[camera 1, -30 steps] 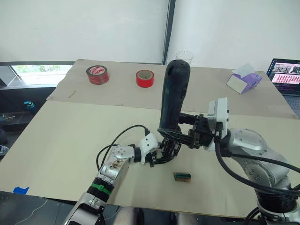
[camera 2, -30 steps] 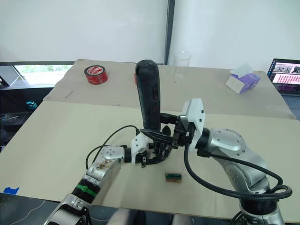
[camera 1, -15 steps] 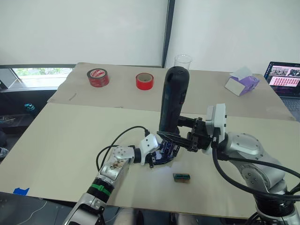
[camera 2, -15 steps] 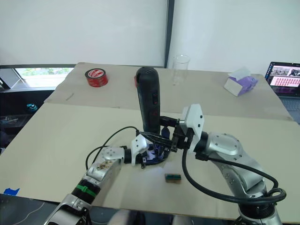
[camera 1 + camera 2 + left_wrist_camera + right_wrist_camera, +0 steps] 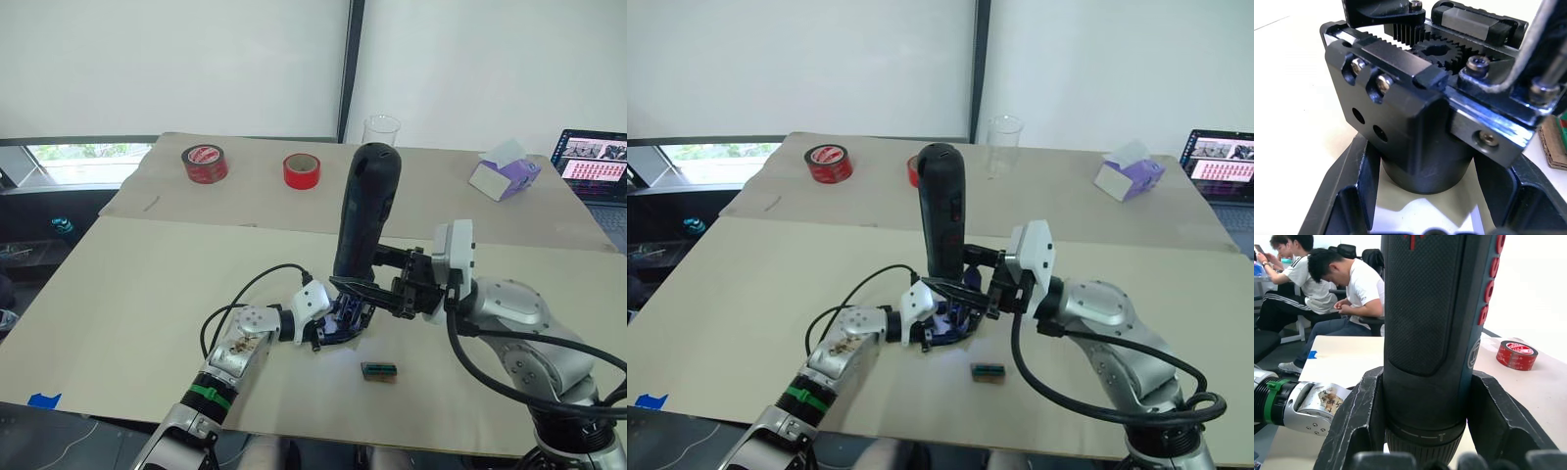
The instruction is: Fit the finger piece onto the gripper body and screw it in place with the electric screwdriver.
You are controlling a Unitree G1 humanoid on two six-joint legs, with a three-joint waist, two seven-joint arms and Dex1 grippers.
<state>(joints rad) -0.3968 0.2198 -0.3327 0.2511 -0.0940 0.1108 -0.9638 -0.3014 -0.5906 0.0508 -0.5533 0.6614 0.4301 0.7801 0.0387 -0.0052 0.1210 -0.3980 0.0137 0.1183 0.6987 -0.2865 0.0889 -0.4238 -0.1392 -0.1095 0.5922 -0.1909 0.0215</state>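
Driving a screw into the gripper body, near the front middle of the surface. Left claw clamped on the round base of the gripper body, one finger on each side, steadying it against the surface. Right claw closed around the electric screwdriver, held close to upright, slightly tilted, with the tip down on the mechanism and a bluish glow at the contact point. Finger piece not distinguishable from the rest of the mechanism; seating cannot be confirmed.

Probable faults from this state:

- Bit walk-off. Cause: tilt of the tool off the screw axis. Result: cam-out, damaged screw head, or bit strike on the exposed gear teeth.
- Rotation of the gripper body under torque. Cause: grip on a smooth round base only. Result: cross-threading, misaligned finger piece.
- Sliding or tipping of the gripper body. Cause: excess downward push from a tall tool held low on its barrel.
- Contact between the two claws. Cause: very close working positions.
- Disturbance of the small green-and-brown block just beside the work area.
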